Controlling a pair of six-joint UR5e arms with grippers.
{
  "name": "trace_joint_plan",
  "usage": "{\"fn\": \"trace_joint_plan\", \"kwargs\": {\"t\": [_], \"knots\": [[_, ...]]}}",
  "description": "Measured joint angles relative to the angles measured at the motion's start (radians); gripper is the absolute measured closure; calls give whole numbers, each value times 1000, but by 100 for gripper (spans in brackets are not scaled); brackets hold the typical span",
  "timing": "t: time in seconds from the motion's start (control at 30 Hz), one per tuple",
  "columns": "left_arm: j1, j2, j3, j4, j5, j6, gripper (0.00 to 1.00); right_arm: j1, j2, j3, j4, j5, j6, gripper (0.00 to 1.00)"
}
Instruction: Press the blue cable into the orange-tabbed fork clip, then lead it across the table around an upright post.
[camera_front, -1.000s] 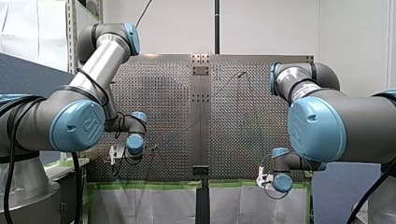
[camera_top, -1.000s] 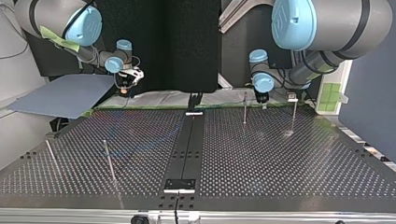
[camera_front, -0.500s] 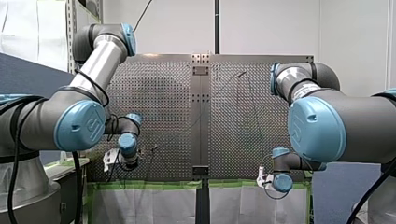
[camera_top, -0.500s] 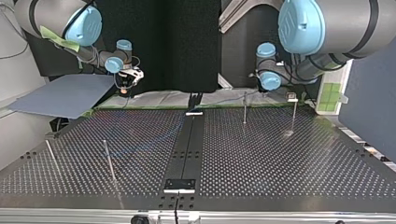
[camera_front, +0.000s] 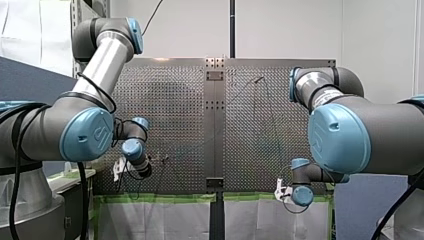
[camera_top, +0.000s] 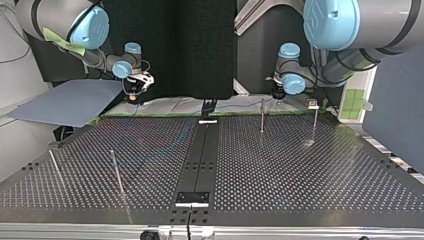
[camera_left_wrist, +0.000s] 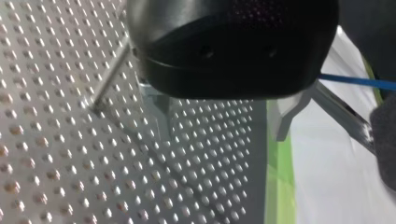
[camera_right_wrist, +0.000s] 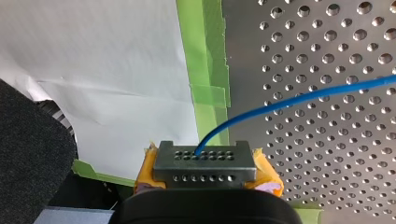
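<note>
My right gripper (camera_right_wrist: 205, 163) is clenching the blue cable (camera_right_wrist: 280, 103), which is arcing away toward two o'clock over the table (camera_right_wrist: 327, 163). My left gripper (camera_left_wrist: 224, 121) is hanging spread, empty. The cable is likely light and limp, so it is wanting a hold close to the stretch being seated.

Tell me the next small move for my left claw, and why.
Probably shift my left claw sideways toward the blue cable until the cable lies between its fingers. The claw is open and empty, and the cable runs just outside one finger, while my right claw holds it further along.
</note>
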Motion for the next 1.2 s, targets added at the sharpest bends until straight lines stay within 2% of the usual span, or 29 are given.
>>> {"fn": "trace_joint_plan", "kwargs": {"t": [0.17,0.37,0.67,0.83,0.97,1.2], "knots": [[-1,45,-50,32,29,-4,1,1,0,0,0,0,0,100],[-3,93,-119,81,32,-25,1,2,0,0,1,0,-1,100],[-24,108,-197,169,60,-56,1,3,0,0,1,0,0,100],[-31,114,-231,213,67,-59,1,3,0,0,2,0,-1,100],[-39,145,-254,253,63,-59,1,3,0,0,1,0,-1,100],[-62,212,-263,275,54,-61,1,3,0,0,1,0,-2,100]]}}
